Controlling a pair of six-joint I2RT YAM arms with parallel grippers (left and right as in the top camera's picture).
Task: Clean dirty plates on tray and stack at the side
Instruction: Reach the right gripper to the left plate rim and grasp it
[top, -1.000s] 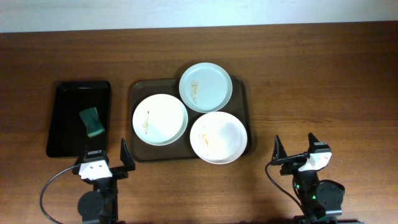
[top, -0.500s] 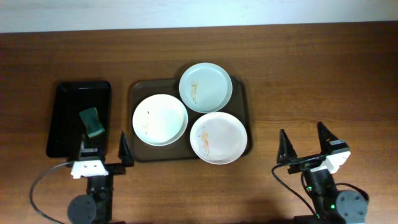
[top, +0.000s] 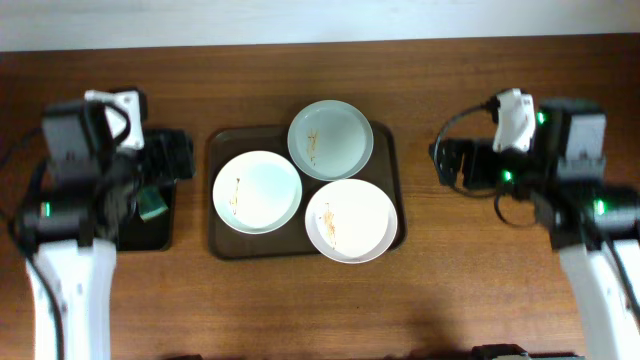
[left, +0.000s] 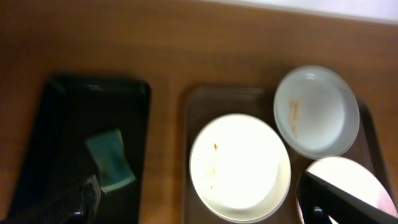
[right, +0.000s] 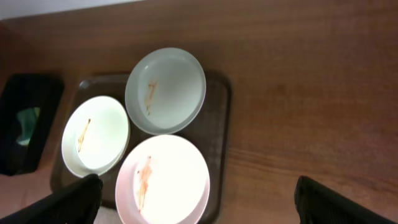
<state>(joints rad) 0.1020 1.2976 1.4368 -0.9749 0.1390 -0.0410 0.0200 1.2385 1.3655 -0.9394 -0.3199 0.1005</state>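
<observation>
My left gripper (left: 196, 186) hangs with its fingers spread wide and empty, and my right gripper (right: 198, 183) does the same. The green sponge (left: 111, 160) lies close beneath the left one, in the black tray (left: 62, 124), with its long axis slanted, so I judge the left arm nearer for it. The three smeared plates (top: 257, 192) crowd rim to rim on the brown tray (top: 222, 245) between both arms. Bare table (top: 450, 280) to the right leaves room for stacking.

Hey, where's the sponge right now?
In the left wrist view, the green sponge lies in the black tray, on the table's left side, beside the brown tray.
</observation>
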